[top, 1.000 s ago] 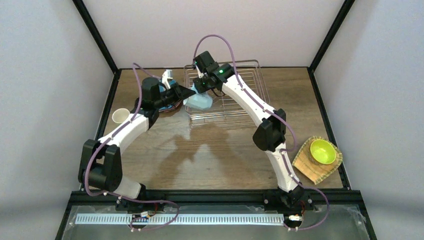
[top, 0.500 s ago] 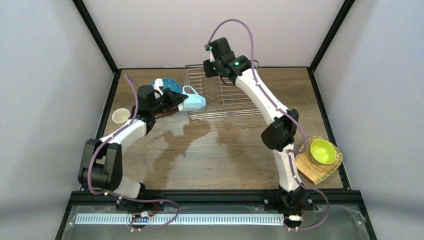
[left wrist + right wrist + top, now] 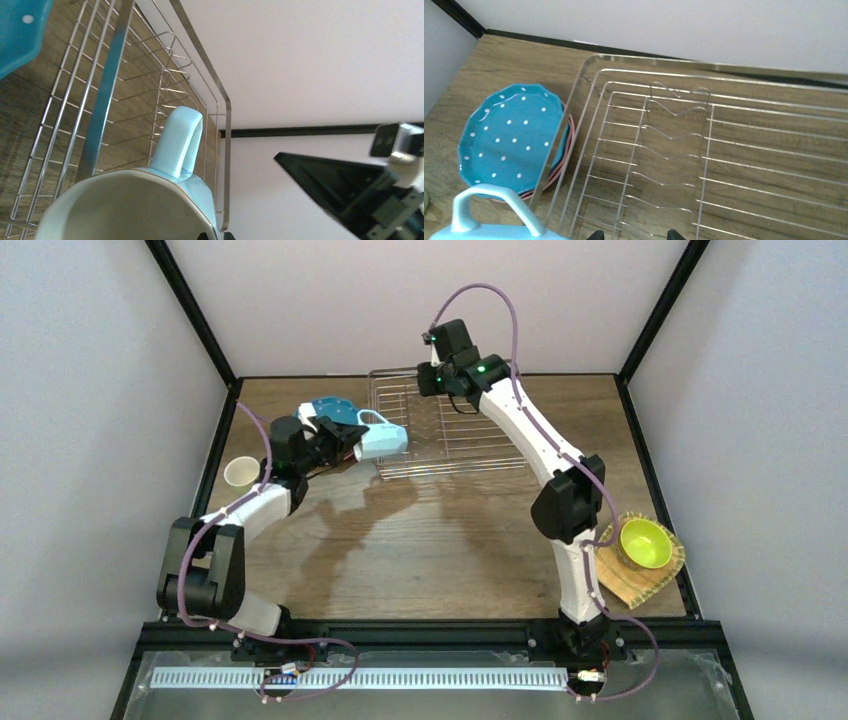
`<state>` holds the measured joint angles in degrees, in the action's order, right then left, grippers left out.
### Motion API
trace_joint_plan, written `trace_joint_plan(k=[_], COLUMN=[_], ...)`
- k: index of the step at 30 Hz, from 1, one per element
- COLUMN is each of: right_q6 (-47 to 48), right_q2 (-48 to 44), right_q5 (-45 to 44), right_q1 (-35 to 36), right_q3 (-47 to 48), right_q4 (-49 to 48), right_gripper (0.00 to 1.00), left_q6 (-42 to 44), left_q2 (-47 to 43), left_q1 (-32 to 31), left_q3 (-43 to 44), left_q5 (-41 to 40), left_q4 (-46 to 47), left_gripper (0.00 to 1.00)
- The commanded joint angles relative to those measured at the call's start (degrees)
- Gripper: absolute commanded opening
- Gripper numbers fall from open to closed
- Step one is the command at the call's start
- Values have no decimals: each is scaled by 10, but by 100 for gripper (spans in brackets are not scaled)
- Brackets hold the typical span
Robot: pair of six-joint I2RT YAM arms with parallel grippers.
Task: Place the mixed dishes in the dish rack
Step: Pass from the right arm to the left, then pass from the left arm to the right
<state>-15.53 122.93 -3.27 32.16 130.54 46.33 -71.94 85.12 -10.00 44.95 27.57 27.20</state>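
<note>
Top external view: the left claw was clamped on the light blue mug, holding it on its side at the left edge of the dish rack, just beside the blue dotted plate. The right claw hung above the rack's far-left part. A lime bowl sat on the woven tan mat at the right edge of the table; a pale mug stood at the left edge.

Left wrist view: the light blue mug's mouth and handle filled the bottom, with rack wires behind.

Right wrist view: the fingertips stood apart, gripping nothing, over the rack. The blue dotted plate lay on a pink plate beside it.
</note>
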Motion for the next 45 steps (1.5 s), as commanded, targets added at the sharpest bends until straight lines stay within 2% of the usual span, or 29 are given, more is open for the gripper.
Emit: trace_joint_plan(k=[1, 10, 16, 20, 26, 34, 38, 45], right_q6=[-39, -92, -103, -118, -159, -150, -170, -187], right_q2=[-40, -90, -96, -122, -141, -144, -145, -168], right_q5=[31, 132, 184, 225, 336, 438, 487, 556], right_q1=[-23, -55, -68, -87, -135, -144, -144, -145], right_q3=[-46, -157, -177, -230, -282, -286, -286, -293], right_q4=[-33, -117, -157, -219, -307, -364, -402, -411], right_gripper=[71, 90, 92, 92, 92, 92, 92, 92], left_q6=[-82, -170, -231, -258, -288, -352, -352, -314], left_q2=[-12, -13, -13, -28, -70, -157, -204, -251], left_q1=[12, 16, 15, 16, 16, 14, 14, 12], left_q3=[-16, -20, -18, -15, -23, -61, -66, -64], left_q5=[-25, -35, -17, 0, 33, 41, 54, 103], left_q4=[105, 178, 232, 246, 271, 304, 290, 258], left_gripper=[3, 3, 3, 3, 3, 3, 3, 3])
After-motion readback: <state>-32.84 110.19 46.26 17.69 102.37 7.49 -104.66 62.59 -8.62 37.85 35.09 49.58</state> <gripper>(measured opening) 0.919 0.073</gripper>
